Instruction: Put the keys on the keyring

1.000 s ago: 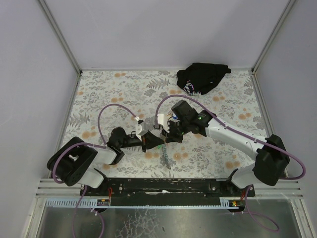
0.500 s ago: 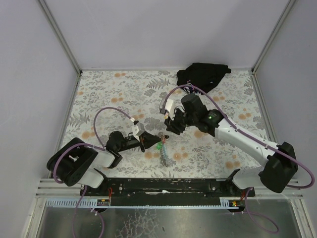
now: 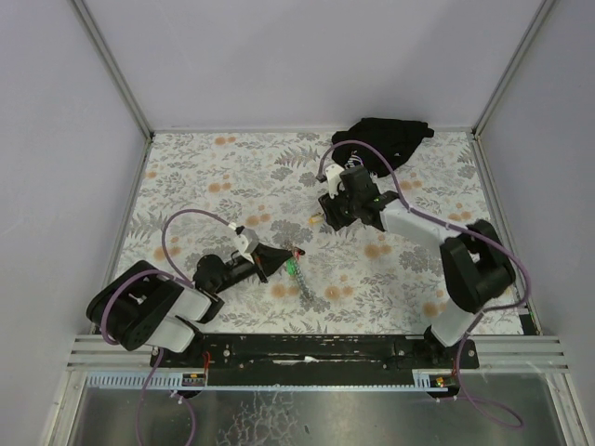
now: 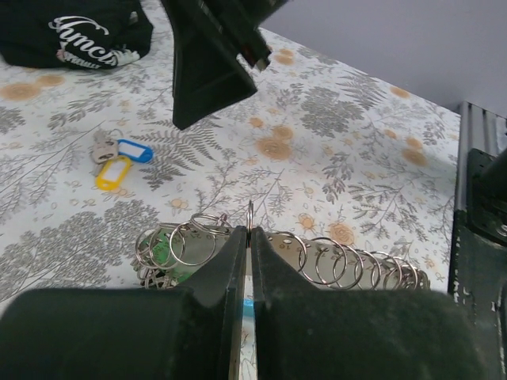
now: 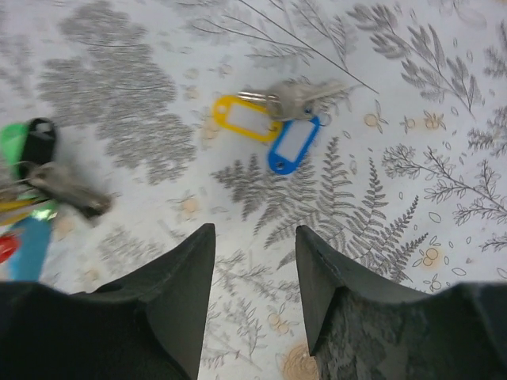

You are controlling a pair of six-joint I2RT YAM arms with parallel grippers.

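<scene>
Floral-patterned worktop (image 3: 204,177), walled at the back and both sides. From the near-left corner, left arm (image 3: 167,302) stretched low toward the middle. From the near-right corner, right arm (image 3: 437,237) reaching up and leftward, wrist bent down over the far middle. At the far edge, black cloth bundle (image 3: 379,144) with white lettering, just behind the right wrist and touching nothing else. At the left arm's end, left gripper (image 4: 248,237) closed tight, pinching the thin keyring (image 4: 250,212) upright between its tips. Beyond the fingers, a chain of metal rings (image 4: 348,265) and a green tag (image 4: 162,249) hanging above the worktop, with the strap (image 3: 307,286) running toward the near edge. Over the far middle, right gripper (image 5: 253,237) about half open and empty, hovering just above the keys (image 5: 289,99). These flat on the worktop with a blue tag (image 5: 291,144) and a yellow tag (image 5: 242,117), near the keyring but apart from it.
</scene>
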